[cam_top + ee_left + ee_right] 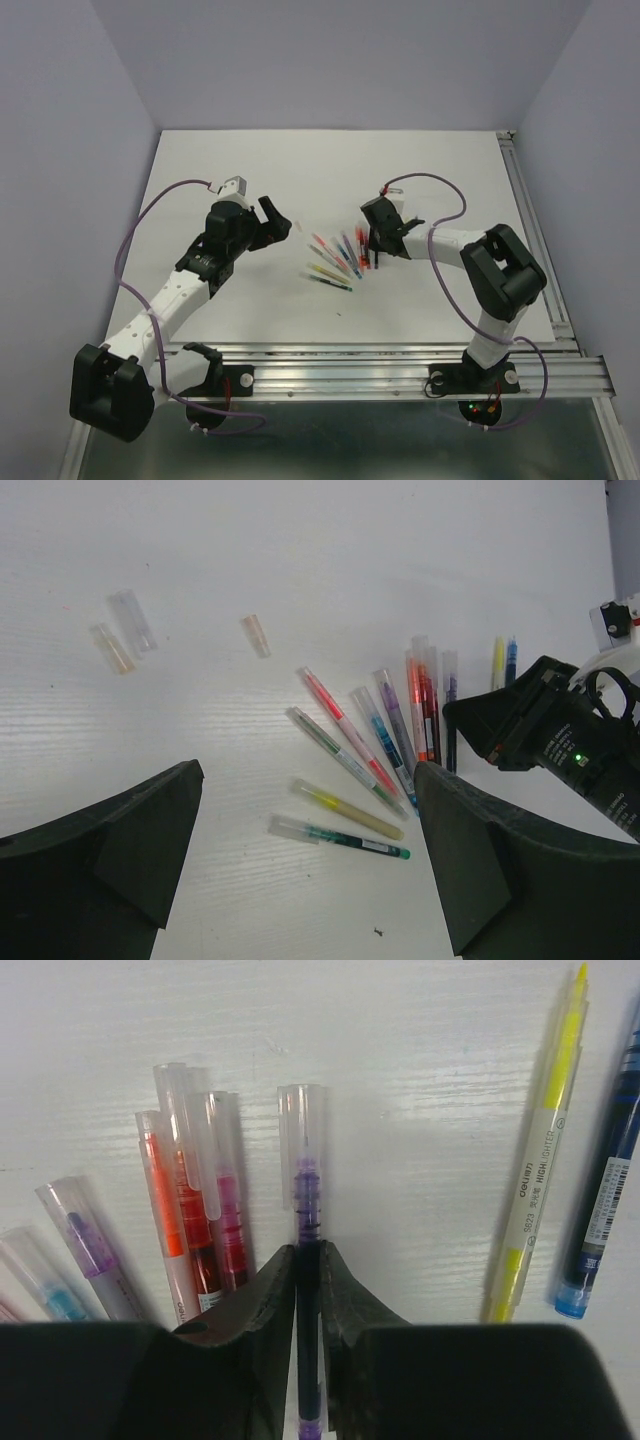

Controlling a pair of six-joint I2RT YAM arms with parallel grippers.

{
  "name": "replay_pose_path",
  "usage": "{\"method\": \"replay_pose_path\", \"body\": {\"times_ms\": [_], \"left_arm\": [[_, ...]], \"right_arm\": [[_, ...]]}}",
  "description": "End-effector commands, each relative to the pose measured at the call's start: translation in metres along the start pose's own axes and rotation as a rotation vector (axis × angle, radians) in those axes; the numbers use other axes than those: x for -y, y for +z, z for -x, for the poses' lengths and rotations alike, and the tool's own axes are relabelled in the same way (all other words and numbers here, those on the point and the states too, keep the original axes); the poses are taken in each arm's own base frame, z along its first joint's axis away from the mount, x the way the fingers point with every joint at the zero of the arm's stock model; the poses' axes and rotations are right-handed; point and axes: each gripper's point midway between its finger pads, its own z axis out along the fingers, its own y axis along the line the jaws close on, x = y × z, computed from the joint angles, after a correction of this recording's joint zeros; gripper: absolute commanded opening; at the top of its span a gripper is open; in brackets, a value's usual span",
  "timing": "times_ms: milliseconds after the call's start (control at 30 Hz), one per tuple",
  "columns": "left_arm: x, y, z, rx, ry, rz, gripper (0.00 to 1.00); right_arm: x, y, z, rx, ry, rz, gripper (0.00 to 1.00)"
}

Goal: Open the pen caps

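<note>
Several capped pens [338, 262] lie fanned out mid-table. My right gripper [308, 1260] is shut on the body of a purple pen [306, 1195] lying on the table. Its clear cap [300, 1125] is on and sticks out past the fingertips. My left gripper [300, 880] is open and empty, hovering left of the pens [345, 760]. Three loose pen caps lie apart on the table in the left wrist view: a pinkish one [114, 648], a clear one [133, 620] and a pale orange one [256, 635].
An uncapped yellow highlighter [545, 1150] and a dark blue pen [608, 1185] lie right of the held pen. Orange, red and pink capped pens [195, 1190] lie close on its left. The right gripper [505, 720] shows beyond the pens in the left wrist view.
</note>
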Motion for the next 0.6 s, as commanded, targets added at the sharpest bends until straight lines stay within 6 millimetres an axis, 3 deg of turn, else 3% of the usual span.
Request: {"method": "replay_pose_path", "body": {"times_ms": [0, 167, 267, 400, 467, 500, 533, 567], "left_arm": [[0.008, 0.000, 0.009, 0.031, 0.015, -0.034, 0.99], [0.011, -0.001, 0.007, 0.021, 0.013, -0.056, 0.99], [0.018, -0.001, 0.004, 0.004, -0.003, -0.093, 0.99], [0.034, -0.006, -0.005, -0.038, -0.020, -0.184, 0.99], [0.042, -0.010, -0.008, -0.046, -0.040, -0.229, 0.99], [0.044, -0.013, -0.009, -0.041, -0.045, -0.242, 0.99], [0.045, -0.015, -0.011, -0.044, -0.051, -0.250, 0.99], [0.046, -0.017, -0.012, -0.044, -0.065, -0.257, 0.99]], "right_arm": [[0.015, -0.002, -0.044, -0.112, -0.022, -0.042, 0.13], [0.022, -0.011, -0.027, -0.041, -0.013, -0.075, 0.07], [0.022, -0.020, -0.006, 0.033, -0.022, -0.064, 0.06], [0.005, -0.045, 0.020, 0.110, -0.047, 0.050, 0.04], [-0.004, -0.057, 0.022, 0.125, -0.062, 0.135, 0.04], [-0.012, -0.062, 0.004, 0.080, -0.109, 0.230, 0.03], [-0.024, -0.077, 0.014, 0.123, -0.101, 0.320, 0.04], [-0.033, -0.084, 0.011, 0.128, -0.107, 0.394, 0.03]]}}
